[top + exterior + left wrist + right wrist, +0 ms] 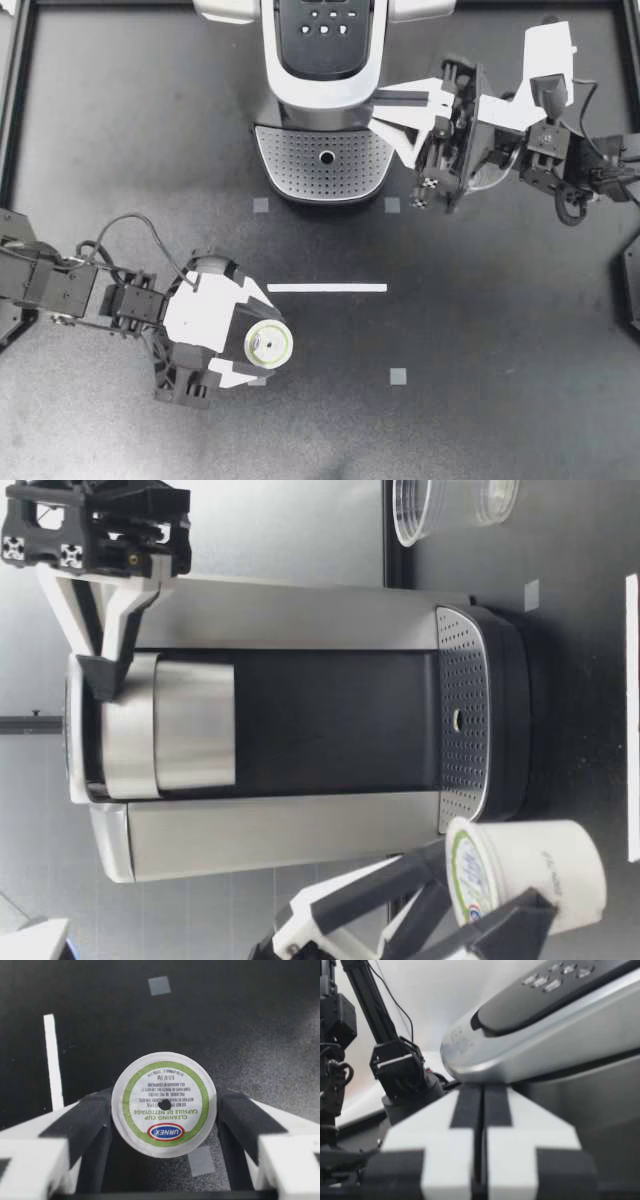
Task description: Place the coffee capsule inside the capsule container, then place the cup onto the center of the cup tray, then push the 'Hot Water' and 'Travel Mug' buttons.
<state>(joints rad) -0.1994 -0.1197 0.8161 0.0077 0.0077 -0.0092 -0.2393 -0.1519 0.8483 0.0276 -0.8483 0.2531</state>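
From above, the coffee machine stands at the far middle of the desk. My left claw is in front of the machine, well apart from it, and grips the coffee capsule with the foil side up. My right claw is at the side of the machine's head, with its tip touching it. The cup tray at the foot of the machine has nothing on it.

From desk height, the right claw has its fingers together, and the tip sits at the top edge of the machine's head. The capsule is low in the left claw, in front of the machine. A clear cup is beside the machine, on the right claw's side, and only partly seen.

In the left wrist view, both fingers press the capsule from two sides.

In the right wrist view, the right claw is closed on nothing, just under the head's rim, and the buttons are above it.

I judge that the first step is in hand. The lid looks closed, so the next move is to lift it with the right claw. After that the left claw must carry the capsule up to the machine.
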